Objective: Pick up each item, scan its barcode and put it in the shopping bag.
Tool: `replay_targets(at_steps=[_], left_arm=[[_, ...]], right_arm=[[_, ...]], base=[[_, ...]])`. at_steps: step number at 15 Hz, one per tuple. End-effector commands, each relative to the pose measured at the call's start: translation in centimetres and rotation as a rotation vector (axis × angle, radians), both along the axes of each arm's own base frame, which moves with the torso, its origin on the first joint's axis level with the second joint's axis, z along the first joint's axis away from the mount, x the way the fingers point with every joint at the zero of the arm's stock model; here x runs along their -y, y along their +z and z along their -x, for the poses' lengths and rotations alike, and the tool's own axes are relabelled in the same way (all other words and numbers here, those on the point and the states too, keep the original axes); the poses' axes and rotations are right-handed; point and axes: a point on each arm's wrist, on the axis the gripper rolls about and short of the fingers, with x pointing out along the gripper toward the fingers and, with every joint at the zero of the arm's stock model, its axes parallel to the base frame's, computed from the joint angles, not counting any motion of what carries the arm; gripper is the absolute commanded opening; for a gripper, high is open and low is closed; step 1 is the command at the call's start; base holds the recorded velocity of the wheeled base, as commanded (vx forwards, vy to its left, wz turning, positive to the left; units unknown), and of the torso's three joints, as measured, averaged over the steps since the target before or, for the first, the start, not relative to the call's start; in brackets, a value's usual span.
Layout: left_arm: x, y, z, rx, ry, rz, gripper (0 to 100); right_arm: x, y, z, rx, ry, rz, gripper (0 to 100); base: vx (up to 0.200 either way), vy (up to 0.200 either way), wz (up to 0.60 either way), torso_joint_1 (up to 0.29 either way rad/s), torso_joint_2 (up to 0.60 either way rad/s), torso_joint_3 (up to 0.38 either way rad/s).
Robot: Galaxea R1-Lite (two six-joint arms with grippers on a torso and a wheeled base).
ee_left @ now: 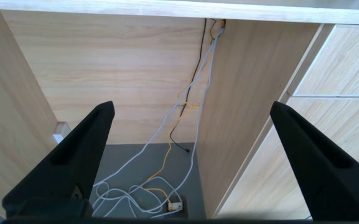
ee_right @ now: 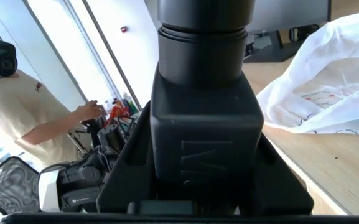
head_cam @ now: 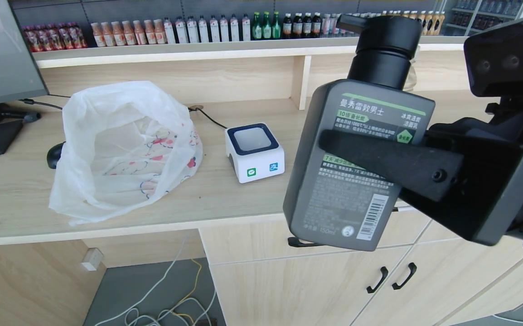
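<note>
While the head view looks down on the counter (head_cam: 12, 190), the right gripper (head_cam: 334, 147) is clamped on the dark grey pump bottle (head_cam: 347, 199). The bottle is held in the air before the counter's front edge, right of the scanner (head_cam: 254, 151) and apart from it. The pump head is uppermost and the body is tilted. One finger lies across the printed label face. The barcode (head_cam: 373, 217) sits at the label's lower corner and faces the head camera.

The white shopping bag (head_cam: 125, 149) lies open on the counter, left of the scanner and not touching it. A black mouse (head_cam: 55, 155) is partly hidden at the bag's left side.

Right wrist view adds the bottle's narrow side, with the gripper flanking it on both sides and the bag beyond.

Left wrist view adds the left gripper (ee_left: 195, 165), its fingers spread wide with nothing between them. It hangs below the countertop, over cables (ee_left: 142, 193) on the floor.
</note>
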Motion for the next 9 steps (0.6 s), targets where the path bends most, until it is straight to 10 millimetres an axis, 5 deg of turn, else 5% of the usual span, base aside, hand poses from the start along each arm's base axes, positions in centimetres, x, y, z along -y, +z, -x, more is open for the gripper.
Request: replay_targets(at_steps=[1,6,9], left_arm=[[0.0,0.0,0.0,0.001,0.0,0.0,100],[0.0,0.0,0.0,0.001,0.0,0.0,100],[0.0,0.0,0.0,0.001,0.0,0.0,100]], right_arm=[[0.0,0.0,0.1,0.0,0.002,0.001,0],[1.0,-1.8,-0.4,0.02,-0.109,0.036,0],[2.6,-3.5,0.9,0.027,-0.238,0.035,0]], base=[[0.0,0.0,0.0,0.0,0.0,0.0],[0.0,0.0,0.0,0.0,0.0,0.0],[0.0,0.0,0.0,0.0,0.0,0.0]])
